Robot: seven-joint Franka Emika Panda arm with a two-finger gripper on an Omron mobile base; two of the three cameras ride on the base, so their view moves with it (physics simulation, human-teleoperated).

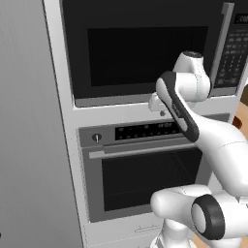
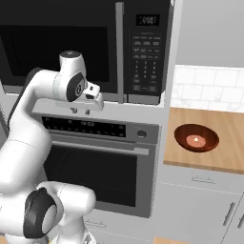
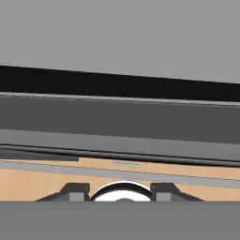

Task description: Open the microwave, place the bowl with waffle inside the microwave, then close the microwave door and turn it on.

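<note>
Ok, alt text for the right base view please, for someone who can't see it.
The white arm's gripper hangs just below the closed microwave door, left of its grey handle. To the right, the reddish-brown bowl with the pale waffle sits on a wooden counter; a silver oven is beneath the microwave.

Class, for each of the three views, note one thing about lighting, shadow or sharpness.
Left base view: flat, even light, the microwave window dark with no glare. Right base view: the bowl has a glossy rim and no visible shadow on the counter. Hand view: mostly flat grey and tan bands, no shadows.
</note>
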